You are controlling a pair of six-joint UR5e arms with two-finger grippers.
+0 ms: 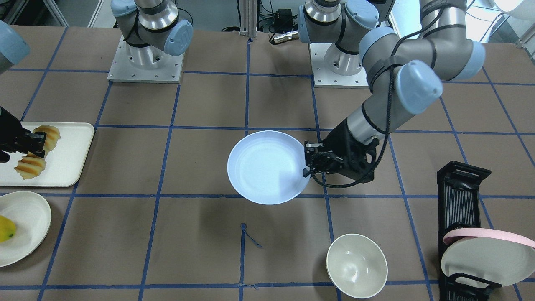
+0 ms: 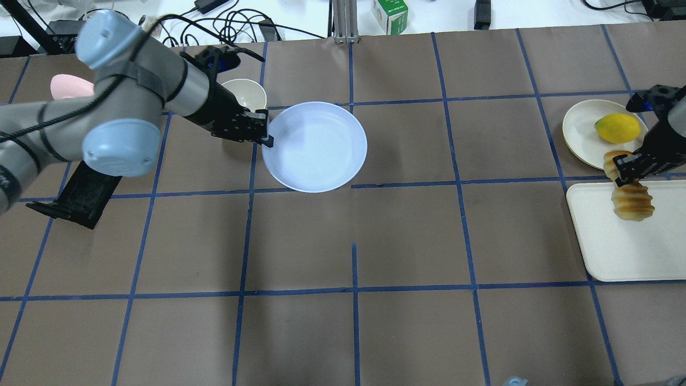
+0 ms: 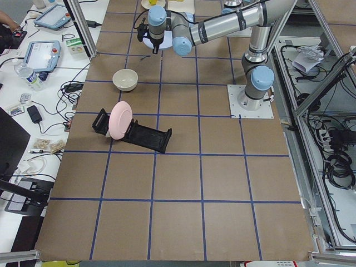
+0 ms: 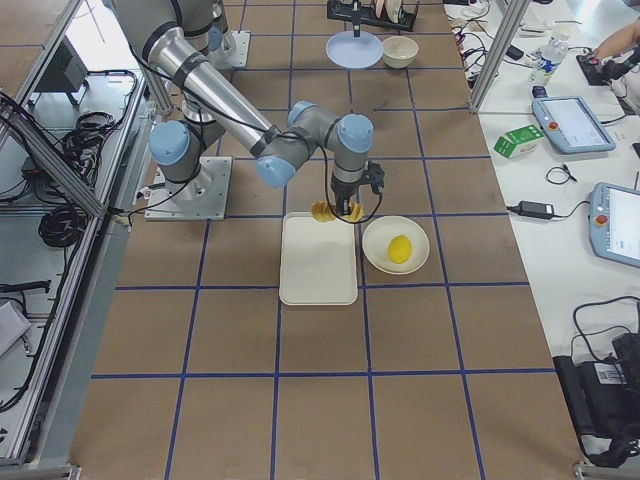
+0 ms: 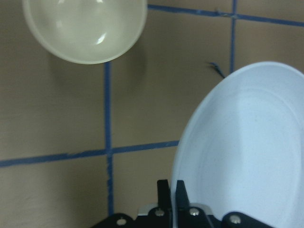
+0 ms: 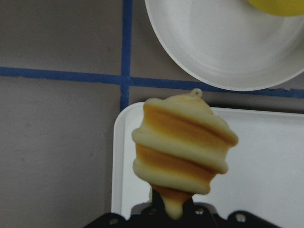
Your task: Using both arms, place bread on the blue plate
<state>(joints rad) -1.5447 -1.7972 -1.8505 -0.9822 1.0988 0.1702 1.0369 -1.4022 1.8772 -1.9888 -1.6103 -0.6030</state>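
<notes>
Overhead exterior view: the right tool (image 2: pixel 620 172) is clamped across the middle of the bread (image 2: pixel 632 202). It holds the bread over the edge of a cream tray (image 2: pixel 627 252), on the side nearest a white plate (image 2: pixel 576 134) carrying a yellow fruit (image 2: pixel 617 128). Well apart, near the middle of the tabletop (image 2: pixel 407 241), the left tool (image 2: pixel 266 140) is pinched tight on the rim of the blue plate (image 2: pixel 316 147), which holds nothing. A white bowl (image 2: pixel 244 92) sits just behind that arm.

The bread is a ridged loaf of fused slices, with orange-yellow crust bands alternating with pale cream and a lobe bulging on either side of the grip. The right wrist view shows a smooth, slightly glossy skin and a small loop at the free end. It is therefore probably a lightweight replica: stiff enough to hold its shape and unlikely to crumble. Even so, the slick ridges could let it twist in a narrow hold. The grooves between slices look the surest place to take it, and a mid-length grip balances both ends.

The plate looks thin, rigid and smooth, so an edge pinch may leave it free to tip. Both the plate and the bread clear the surface beneath, and shadows in the front-facing view suggest both are raised.
</notes>
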